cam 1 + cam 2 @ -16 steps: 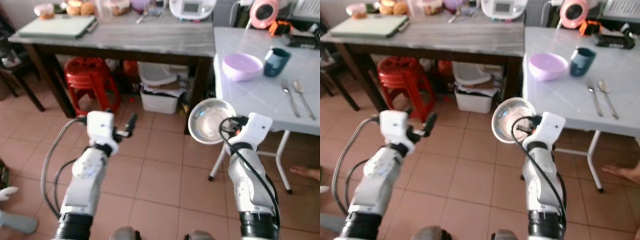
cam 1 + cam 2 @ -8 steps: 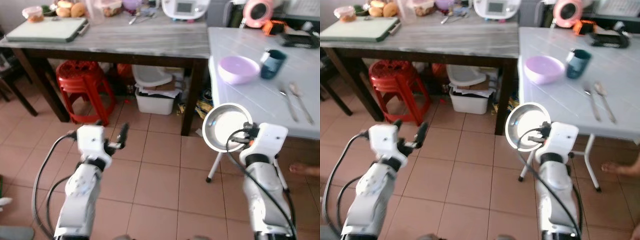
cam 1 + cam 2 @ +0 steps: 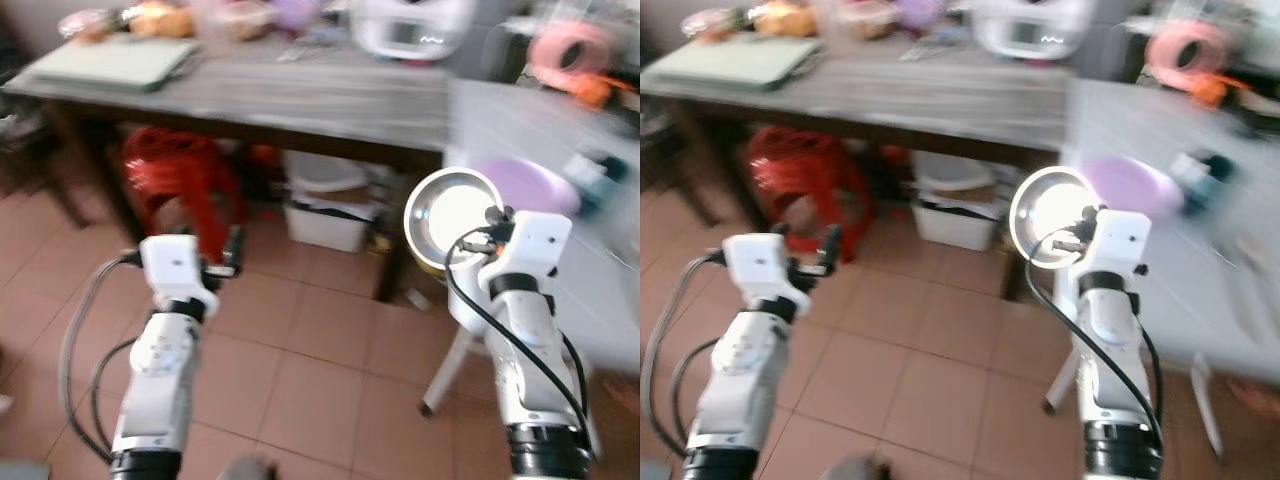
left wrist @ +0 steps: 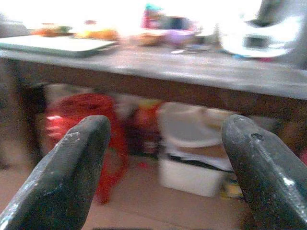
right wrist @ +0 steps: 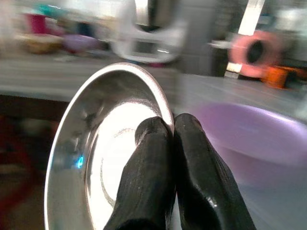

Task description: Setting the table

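Right gripper [image 5: 165, 139] pinched on steel plate [image 5: 91, 143]'s rim.

Shiny metal plate [image 5: 110, 158], matt purple plastic bowl [image 5: 244, 139], red plastic stool [image 3: 175, 175]

Ahead, a long table [image 3: 300, 100] with an appliance [image 3: 410, 25] and a board [image 3: 115, 62] on top, a stool [image 3: 175, 175] and a bin [image 3: 325, 205] underneath; to its right a second table [image 3: 1160, 130] bearing a bowl [image 3: 1130, 185]; right hand [image 5: 165, 143] clamping a plate [image 3: 450, 215] before that bowl.
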Motion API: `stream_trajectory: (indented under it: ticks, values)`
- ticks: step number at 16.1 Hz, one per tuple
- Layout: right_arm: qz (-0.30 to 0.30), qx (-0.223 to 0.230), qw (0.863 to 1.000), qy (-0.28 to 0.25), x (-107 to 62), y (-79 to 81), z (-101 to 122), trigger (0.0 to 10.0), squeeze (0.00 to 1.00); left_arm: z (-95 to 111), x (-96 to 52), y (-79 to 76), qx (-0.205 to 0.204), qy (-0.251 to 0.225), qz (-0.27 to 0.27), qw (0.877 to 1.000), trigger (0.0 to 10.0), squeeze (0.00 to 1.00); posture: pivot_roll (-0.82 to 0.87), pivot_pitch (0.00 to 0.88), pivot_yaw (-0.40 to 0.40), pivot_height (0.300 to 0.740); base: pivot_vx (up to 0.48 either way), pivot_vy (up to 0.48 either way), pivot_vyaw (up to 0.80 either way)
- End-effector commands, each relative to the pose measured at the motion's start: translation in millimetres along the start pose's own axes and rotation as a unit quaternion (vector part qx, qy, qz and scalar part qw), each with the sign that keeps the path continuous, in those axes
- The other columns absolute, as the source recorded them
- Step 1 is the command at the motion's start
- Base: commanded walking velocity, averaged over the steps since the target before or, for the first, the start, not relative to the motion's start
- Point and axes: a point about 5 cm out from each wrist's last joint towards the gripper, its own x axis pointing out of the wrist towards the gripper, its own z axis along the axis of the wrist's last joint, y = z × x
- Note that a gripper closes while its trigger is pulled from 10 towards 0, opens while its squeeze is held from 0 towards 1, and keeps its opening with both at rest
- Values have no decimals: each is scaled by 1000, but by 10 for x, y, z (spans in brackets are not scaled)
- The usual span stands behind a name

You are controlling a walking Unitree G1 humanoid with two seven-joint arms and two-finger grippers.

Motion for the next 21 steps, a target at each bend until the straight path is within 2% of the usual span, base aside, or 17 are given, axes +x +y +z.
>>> stream_trajectory:
  ticks: [1, 3, 6, 8, 11, 13, 17, 20, 21]
  values:
    - [7, -7, 1000, -9, -46, 27, 11, 10000, 0, -17, 26, -40, 3, 4, -10, 1000, 10000, 0, 35, 0, 16, 740, 405, 259, 0]
    - [7, -9, 1000, -11, -108, 29, -6, 10000, 0, -10, 92, -25, 6, 9, 8, 1000, 10000, 0, 15, 0, 33, 740, 292, 375, 0]
    - [1, -5, 1000, 0, -158, 5, -44, 10000, 0, -17, 140, -21, 6, 19, 8, 1000, 10000, 0, -6, 0, 41, 740, 0, 469, 0]
    - [2, -5, 1000, 0, -194, 26, -35, 10000, 0, -55, 101, 8, 10, 28, 4, 1000, 10000, 0, -11, 0, 48, 740, 0, 480, 0]
    - [-20, 2, 1000, 12, -281, -25, -88, 10000, 0, -226, -51, 90, 14, 66, 23, 997, 10000, 0, -15, 0, 69, 740, 0, 480, 0]
    - [-18, 0, 1000, 13, -304, -16, -94, 10000, 0, -236, -62, 52, 12, 68, 18, 997, 10000, 0, -21, 0, 73, 740, 0, 480, 0]
    - [-32, 23, 999, 20, -336, -22, -77, 10000, 0, -153, 52, -39, 13, 53, 30, 998, 10000, 0, -12, 0, 52, 740, 0, 458, 0]
    - [-15, 2, 999, 45, -575, -91, -169, 10000, 0, -158, -73, -13, 25, 60, 21, 998, 10000, 0, -5, 0, 34, 740, 0, 0, 0]
    - [-15, -4, 998, 59, -682, -146, -212, 10000, 0, -179, -168, 14, 34, 75, 19, 996, 10000, 0, -3, 0, 27, 740, 0, 0, 0]
